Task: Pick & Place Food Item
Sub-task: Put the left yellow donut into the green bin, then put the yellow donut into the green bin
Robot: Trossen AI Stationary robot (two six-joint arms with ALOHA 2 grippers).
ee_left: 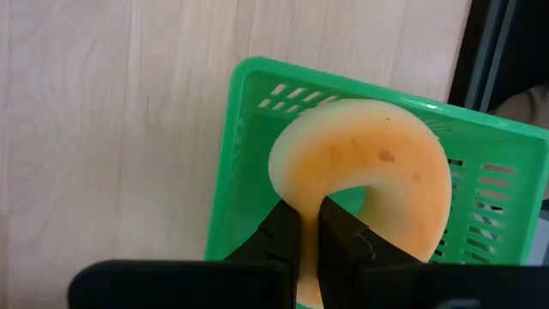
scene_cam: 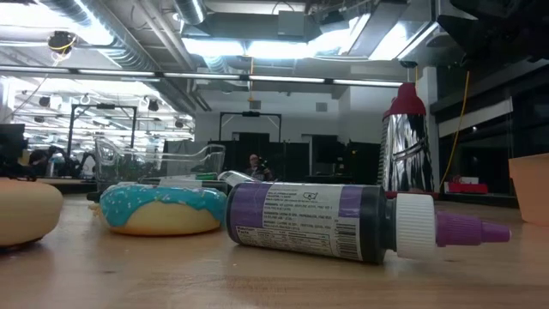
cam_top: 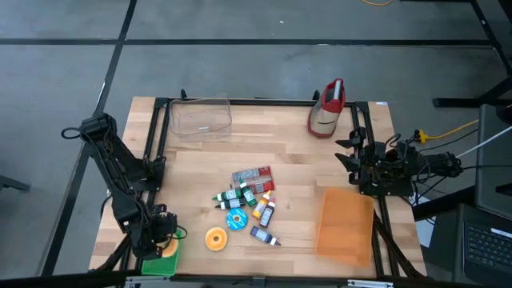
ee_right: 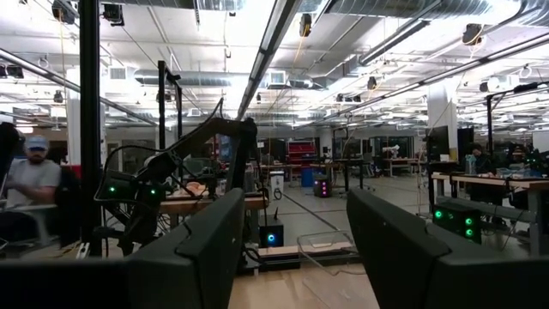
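Down at the near left corner of the bench (cam_top: 200, 164), the left arm bends low and its gripper (ee_left: 310, 227) points steeply down. Its fingers (ee_left: 279, 236) are clenched on the rim of a pale orange donut (ee_left: 369, 163). The donut hangs right over a green basket (ee_left: 249, 112), which sits on the wood at that corner. From the wrist camera I cannot tell if the donut touches the bottom of the basket.

The right arm waits folded up at the right edge of the bench. Its gripper (ee_right: 296, 249) points a little upward into the room, and its fingers (ee_right: 206, 245) stand apart with nothing between them.

A clear plastic tub (cam_top: 200, 117) sits at the far side of the bench. An orange box (cam_top: 346, 222) sits near the right front.

More toys lie in the middle of the bench: a second orange donut (cam_top: 216, 238), a blue frosted donut (scene_cam: 161, 209), a purple bottle (scene_cam: 343, 221) on its side, and some other small bottles (cam_top: 250, 196). A red and silver can (scene_cam: 405, 142) stands at the far right side.
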